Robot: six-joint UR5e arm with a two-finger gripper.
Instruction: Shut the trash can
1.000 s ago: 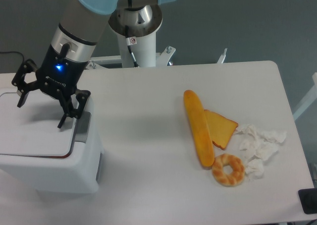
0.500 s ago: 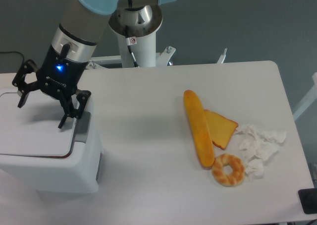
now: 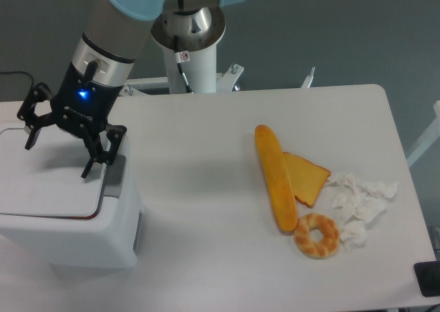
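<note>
The trash can (image 3: pixel 75 236) is a large white boxy bin at the left edge of the table. Its flat white lid (image 3: pixel 48 185) lies down flat on top, and the grey latch tab (image 3: pixel 115 173) sits at the lid's right edge. My gripper (image 3: pixel 56 157) hangs just over the lid, fingers spread wide, one fingertip (image 3: pixel 29 141) at the left and the other (image 3: pixel 86 171) near the latch tab. It holds nothing. I cannot tell whether the fingertips touch the lid.
A baguette (image 3: pixel 276 176), a slice of toast (image 3: pixel 306 177), a bagel (image 3: pixel 317 235) and crumpled white tissues (image 3: pixel 361 203) lie at the right of the table (image 3: pixel 199 161). The robot base (image 3: pixel 189 51) stands behind the table's far edge.
</note>
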